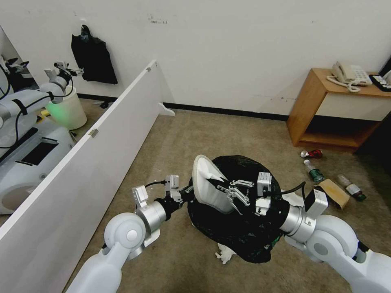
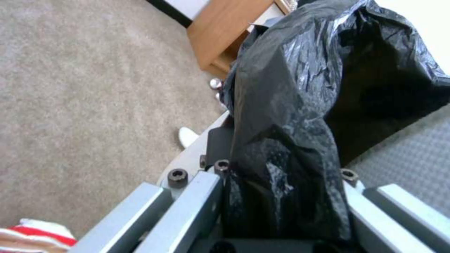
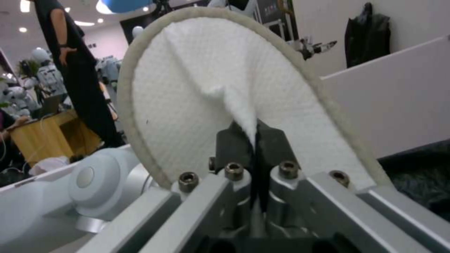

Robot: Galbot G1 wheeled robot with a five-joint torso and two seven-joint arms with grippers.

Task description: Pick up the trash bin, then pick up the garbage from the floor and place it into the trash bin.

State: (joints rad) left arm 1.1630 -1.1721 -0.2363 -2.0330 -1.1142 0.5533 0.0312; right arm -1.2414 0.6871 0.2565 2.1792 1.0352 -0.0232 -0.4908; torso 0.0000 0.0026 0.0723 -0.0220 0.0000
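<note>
White slipper held over the bag-lined trash bin.
The right gripper (image 1: 220, 188) pinches the white slipper (image 1: 207, 181) fully closed above the trash bin (image 1: 240, 228); the left gripper (image 1: 188, 189) clamps the bin's black bag.

A beige telephone (image 1: 346, 74) sits on the wooden side table (image 1: 315, 106); black bag (image 1: 93, 57) hangs on the wall.

The scene is viewed from the head, forward and down over both arms toward the carpet (image 1: 171, 134) and far wall. Very close views are given along the fingers from each wrist: the black-lined trash bin (image 2: 300, 105) from the left, a white slipper (image 3: 225, 88) from the right. Bin (image 1: 240, 228) and slipper (image 1: 205, 183) are shared with the head view.
</note>
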